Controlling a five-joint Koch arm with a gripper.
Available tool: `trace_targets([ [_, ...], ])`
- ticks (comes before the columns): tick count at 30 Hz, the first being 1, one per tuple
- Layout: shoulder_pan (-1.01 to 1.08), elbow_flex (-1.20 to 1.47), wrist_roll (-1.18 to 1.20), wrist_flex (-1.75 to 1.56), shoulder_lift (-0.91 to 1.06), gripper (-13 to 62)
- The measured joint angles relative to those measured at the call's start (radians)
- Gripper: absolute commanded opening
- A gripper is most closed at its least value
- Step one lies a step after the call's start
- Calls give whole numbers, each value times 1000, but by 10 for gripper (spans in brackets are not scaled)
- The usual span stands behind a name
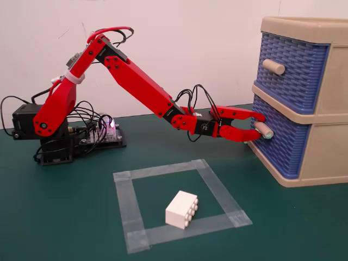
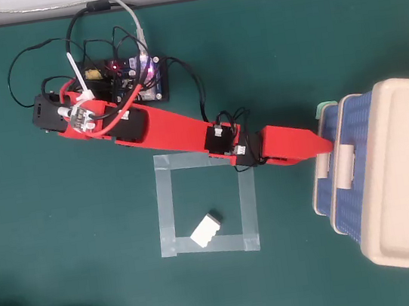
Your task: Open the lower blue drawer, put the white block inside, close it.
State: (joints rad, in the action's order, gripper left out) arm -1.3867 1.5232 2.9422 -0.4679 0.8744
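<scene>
Fixed view: the lower blue drawer [image 1: 280, 142] sits shut in the beige cabinet [image 1: 326, 147] at the right, and I see its teal-tipped handle [image 1: 263, 129] sticking out of the front toward the arm. My gripper [image 1: 255, 125] is on that handle, upper jaw above it and lower jaw coming up underneath, both closed in around the bar, so I read it as gripping the handle. The upper drawer [image 1: 293, 70] with the plain beige handle [image 1: 273, 66] is shut too, untouched. The white block [image 1: 181, 209] lies on the green table [image 1: 65, 217], studs facing right toward the camera side, inside the square of grey tape [image 1: 124, 204], near the middle of its front edge, well apart from the gripper and cabinet. The red arm [image 1: 136, 81] stretches from its base [image 1: 46, 136] at the left across to the drawer, with the controller board [image 1: 103, 133] and cables just beside the base. From the overhead view the gripper [image 2: 324, 144] tip meets the drawer front at the cabinet's left edge, the block [image 2: 205, 230] sits low in the tape square [image 2: 164, 204], and the arm [image 2: 171, 131] runs diagonally across the square's top corner.
</scene>
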Motion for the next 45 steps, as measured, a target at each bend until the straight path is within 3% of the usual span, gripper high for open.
trace_targets([
  [5,52,43,64,78,86,-77],
  [14,95,692,138,91,591,-75],
  [15,104,712,141,91,620,-53],
  [16,106,718,143,95,635,18],
  [19,106,718,144,100,627,332],
  [22,121,723,146,106,663,346],
  [26,164,873,146,241,904,343],
  [30,255,854,146,657,1216,343],
  [32,359,715,137,942,1299,343],
  [38,604,351,-25,1439,1094,345],
  [45,620,60,-63,1473,704,343],
])
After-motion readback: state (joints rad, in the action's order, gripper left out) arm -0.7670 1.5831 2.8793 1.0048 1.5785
